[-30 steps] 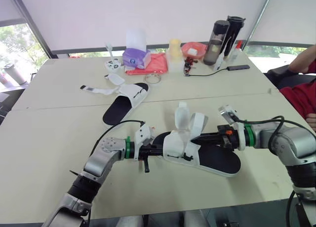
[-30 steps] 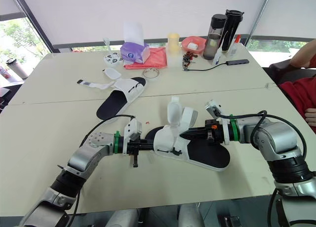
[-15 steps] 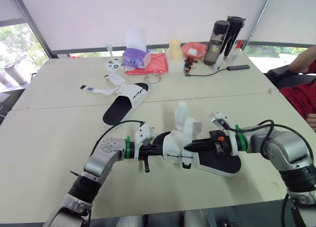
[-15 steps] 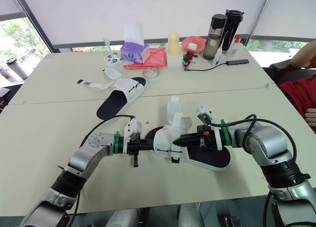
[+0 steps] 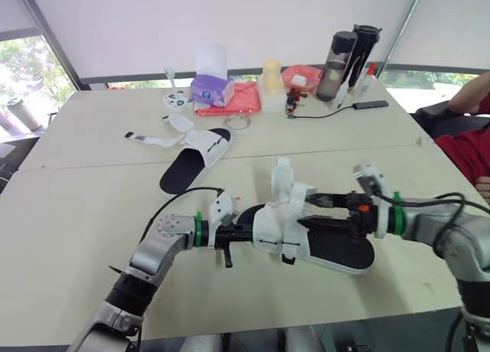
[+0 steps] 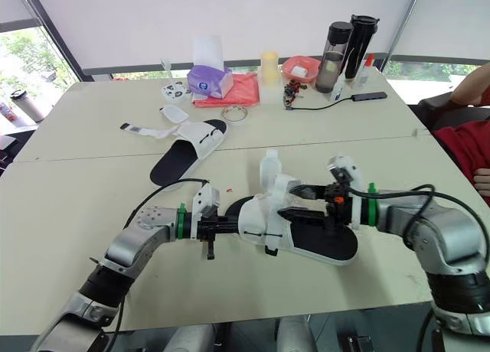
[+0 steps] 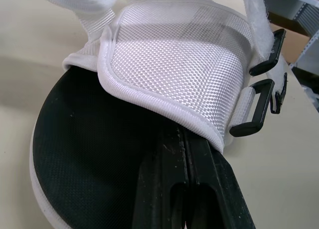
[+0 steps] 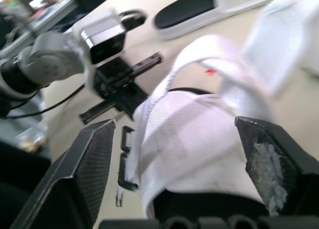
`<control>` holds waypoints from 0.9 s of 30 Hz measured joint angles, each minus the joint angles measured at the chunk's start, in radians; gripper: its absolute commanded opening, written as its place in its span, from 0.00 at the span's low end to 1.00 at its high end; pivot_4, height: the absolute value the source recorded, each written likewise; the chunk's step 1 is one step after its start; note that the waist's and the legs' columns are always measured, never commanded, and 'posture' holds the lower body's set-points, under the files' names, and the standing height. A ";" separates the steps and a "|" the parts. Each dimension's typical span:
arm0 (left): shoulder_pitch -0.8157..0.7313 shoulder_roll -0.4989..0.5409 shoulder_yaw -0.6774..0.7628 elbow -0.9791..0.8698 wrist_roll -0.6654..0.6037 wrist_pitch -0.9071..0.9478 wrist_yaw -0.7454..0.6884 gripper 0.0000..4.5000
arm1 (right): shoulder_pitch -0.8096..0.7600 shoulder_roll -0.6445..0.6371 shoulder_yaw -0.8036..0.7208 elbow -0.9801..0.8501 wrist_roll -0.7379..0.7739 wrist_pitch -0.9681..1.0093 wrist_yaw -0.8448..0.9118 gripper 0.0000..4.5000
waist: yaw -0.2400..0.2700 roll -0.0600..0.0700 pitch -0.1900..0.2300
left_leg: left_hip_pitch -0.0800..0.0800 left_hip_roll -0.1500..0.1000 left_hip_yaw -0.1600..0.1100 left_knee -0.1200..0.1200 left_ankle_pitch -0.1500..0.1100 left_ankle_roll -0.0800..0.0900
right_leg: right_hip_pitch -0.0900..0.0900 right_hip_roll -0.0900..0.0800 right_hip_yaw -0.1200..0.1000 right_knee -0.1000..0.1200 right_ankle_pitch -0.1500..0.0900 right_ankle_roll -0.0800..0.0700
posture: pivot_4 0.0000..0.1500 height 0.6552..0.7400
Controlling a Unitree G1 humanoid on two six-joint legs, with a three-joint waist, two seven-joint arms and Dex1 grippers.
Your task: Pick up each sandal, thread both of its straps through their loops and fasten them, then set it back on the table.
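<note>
- Lying flat on the table (image 5: 76, 214), back-left: far sandal (image 5: 191, 159), untouched. Flopping out beside it, its loose strap (image 5: 145, 140). Nothing threaded there, so that whole sandal is waiting.
- Clamping the toe end of the near sandal (image 5: 325, 246): L gripper (image 5: 243, 233), fingers pressed tight together on the black sole just under the white upper, per L wrist view. Holding it at the table's front-middle; heel end either resting on the top or sitting just above it, can't tell which.
- Hanging along the side of the upper: both black loops (image 7: 255, 105), w/ a strap passing through one, the other empty.
- Sticking up free above the upper: one white strap (image 5: 283, 176), end unfastened; the other arching over into its loop.
- Reaching in from the heel side: R gripper (image 5: 318, 213), fingers spread wide, gripping nothing. Bracketing the nearer strap w/ one finger above & one below, not yet closing on it.
- Judging progress: sitting partway through sandal 1. Sandal 1 grabbed & steadied, but only one of its straps threaded.
- Remaining, prob.: pinching the threaded strap's end, folding back & pressing down, threading & fastening strap 2, setting sandal down. Then repeating the lot w/ the far sandal.
</note>
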 measured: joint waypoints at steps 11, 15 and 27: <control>0.017 0.082 -0.036 -0.084 -0.030 0.087 -0.088 0.00 | 0.311 0.016 -0.074 -0.242 0.203 0.114 -0.154 0.94 | 0.001 0.000 -0.001 | 0.000 0.000 0.001 0.001 -0.001 0.001 | 0.002 -0.001 0.002 -0.003 -0.002 -0.003 | 1.00 1.00; 0.014 0.087 -0.046 -0.088 -0.029 0.086 -0.104 0.00 | 0.326 0.019 -0.040 -0.235 0.188 0.078 -0.177 0.94 | 0.000 0.001 -0.001 | 0.000 0.000 0.001 0.000 -0.002 0.003 | 0.003 -0.001 0.001 -0.007 -0.002 -0.003 | 1.00 1.00; 0.002 0.066 -0.047 -0.027 -0.025 0.007 -0.092 0.00 | 0.215 0.013 0.088 -0.063 0.066 -0.035 -0.124 0.94 | 0.004 0.000 -0.001 | 0.000 0.000 0.000 0.001 -0.002 0.003 | 0.006 -0.001 0.000 -0.011 0.001 -0.002 | 1.00 1.00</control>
